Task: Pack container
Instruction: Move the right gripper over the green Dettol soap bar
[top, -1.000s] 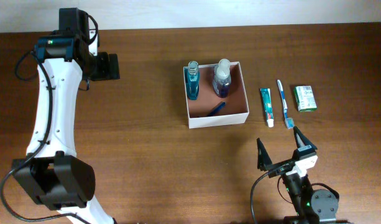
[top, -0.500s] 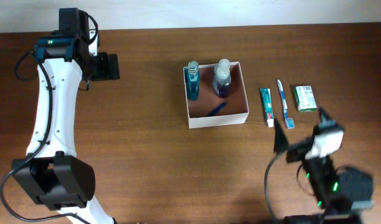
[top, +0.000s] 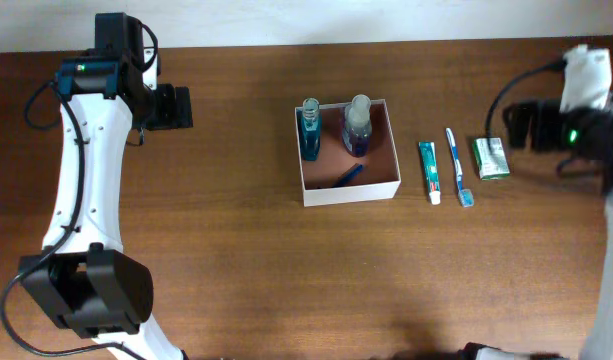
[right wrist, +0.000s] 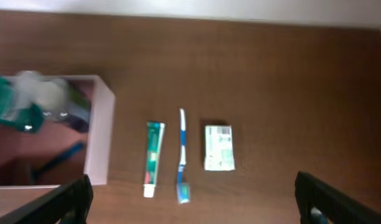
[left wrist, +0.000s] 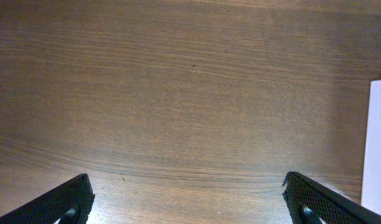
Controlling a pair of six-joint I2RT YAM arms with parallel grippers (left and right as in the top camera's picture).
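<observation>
Overhead: the container sits mid-surface, with the toothpaste, toothbrush and green packet in a row just to its right. My right arm is blurred here, its claw unreadable.

Left wrist: the left claw is spread wide over bare wood.

Right wrist: the right claw is released above the three items. I'd centre on one and close across its narrow side. The picture is soft and the labels are illegible.

Right wrist view: container blurred, cut off at left edge. Overhead: right arm blurred.
</observation>
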